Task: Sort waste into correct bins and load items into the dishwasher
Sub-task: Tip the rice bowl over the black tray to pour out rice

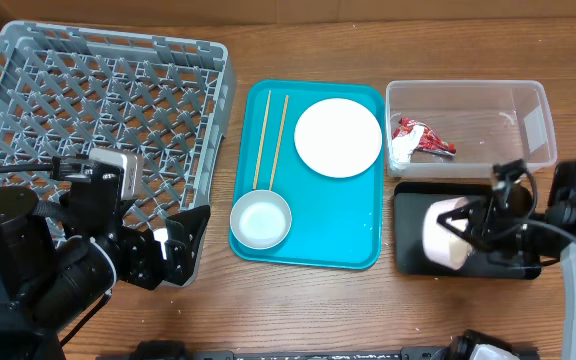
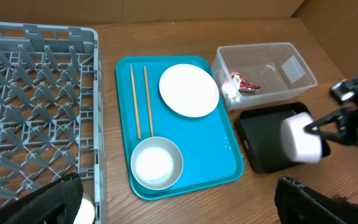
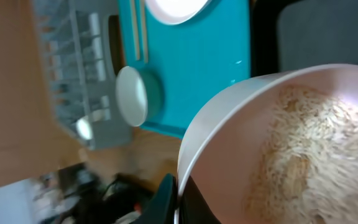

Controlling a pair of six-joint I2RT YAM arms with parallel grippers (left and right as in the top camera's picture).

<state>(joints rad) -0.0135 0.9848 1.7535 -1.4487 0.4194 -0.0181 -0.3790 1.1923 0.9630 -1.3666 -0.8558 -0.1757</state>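
Observation:
My right gripper (image 1: 468, 226) is shut on the rim of the white bowl (image 1: 444, 236), which is tipped on its side over the black tray bin (image 1: 411, 205). Rice grains (image 3: 306, 155) cling inside the bowl (image 3: 229, 124), whose rim is pinched between the right gripper's (image 3: 180, 191) fingers. The red-and-white wrapper (image 1: 425, 138) lies in the clear tub (image 1: 513, 110). The large plate (image 1: 337, 137), the small dish (image 1: 261, 220) and two chopsticks (image 1: 270, 140) rest on the teal tray (image 1: 333, 220). My left gripper (image 1: 173, 250) hangs open and empty at the front corner of the grey dish rack (image 1: 98, 90).
The dish rack (image 2: 36, 106) holds a white item at its front right corner. The teal tray (image 2: 225, 143) sits between the rack and the two bins. Bare wooden table runs along the front edge. The right arm (image 2: 347, 121) reaches over the black tray (image 2: 260, 124).

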